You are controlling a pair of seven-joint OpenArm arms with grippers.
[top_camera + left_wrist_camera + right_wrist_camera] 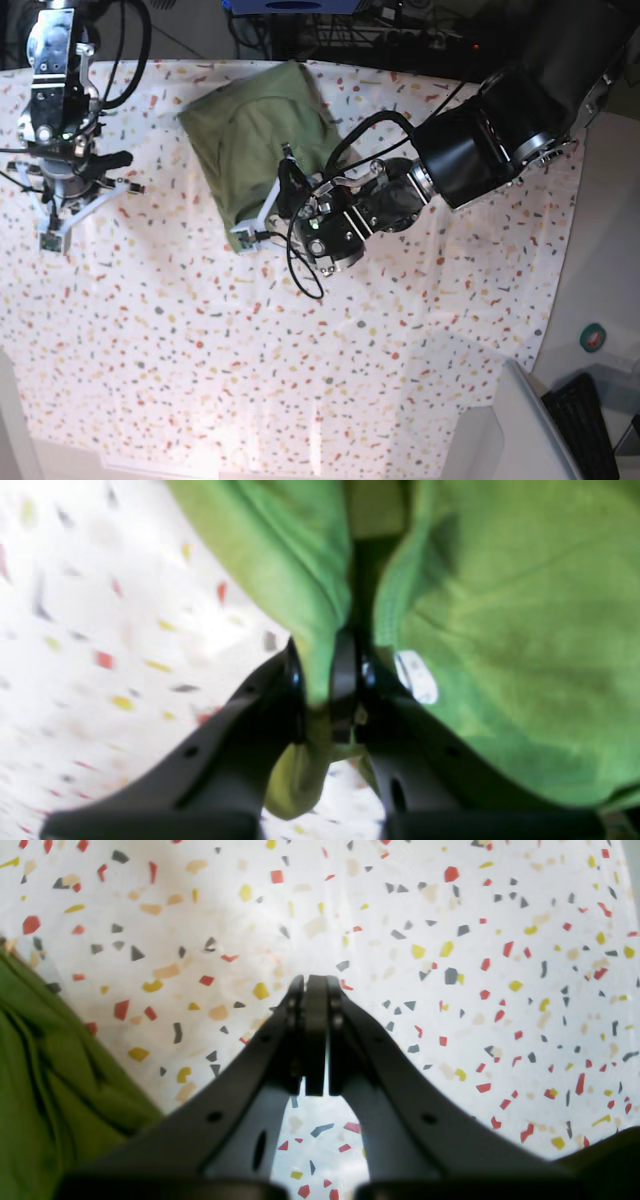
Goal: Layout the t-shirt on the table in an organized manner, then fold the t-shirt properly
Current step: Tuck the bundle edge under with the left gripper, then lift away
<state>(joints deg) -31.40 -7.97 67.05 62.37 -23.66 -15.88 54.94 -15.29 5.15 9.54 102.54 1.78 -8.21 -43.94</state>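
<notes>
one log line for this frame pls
phase: folding | left hand: shut on shirt by the neck label | right hand: shut, empty, over table | shirt: folded into a rough rectangle

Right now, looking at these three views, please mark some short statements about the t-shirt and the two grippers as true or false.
1. The left gripper is shut on a fold of the t-shirt. True.
2. The right gripper holds a sleeve. False: it is shut on nothing, above the table.
3. The t-shirt lies spread flat with both sleeves out. False: it is folded into a rough rectangle.
4. A small white label shows beside the left gripper. True.
5. The t-shirt is red. False: it is olive green.
</notes>
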